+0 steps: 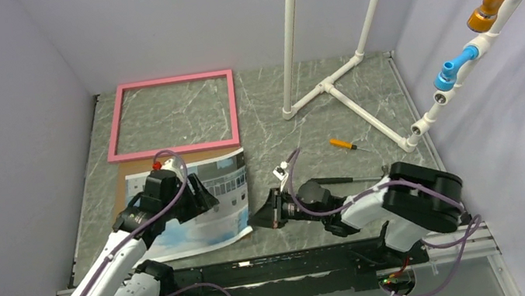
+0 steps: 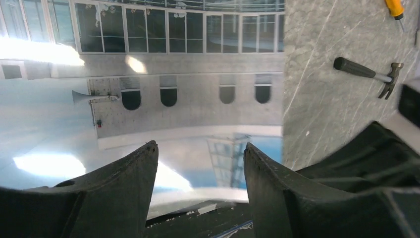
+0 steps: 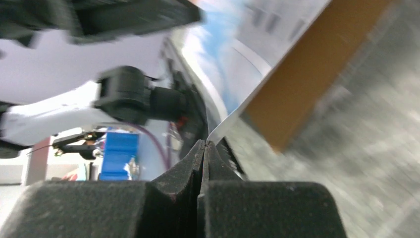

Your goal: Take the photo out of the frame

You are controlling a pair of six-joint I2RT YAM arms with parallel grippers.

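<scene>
The pink frame (image 1: 176, 150) lies flat and empty at the back left of the table. The photo (image 1: 225, 208), a white ship under blue sky, lies in front of it, partly over the brown backing board (image 1: 125, 187). My left gripper (image 1: 202, 196) hovers open over the photo (image 2: 188, 109), with its jaws spread (image 2: 200, 146) and holding nothing. My right gripper (image 1: 260, 217) is shut (image 3: 204, 143) on the photo's near right corner (image 3: 233, 69), which is lifted off the table. The backing board (image 3: 312, 64) shows under the photo.
A hammer (image 1: 343, 181) lies just behind my right arm; it also shows in the left wrist view (image 2: 369, 73). An orange-handled screwdriver (image 1: 343, 144) lies farther back. A white pipe stand (image 1: 329, 87) rises at the back right. Grey walls close in both sides.
</scene>
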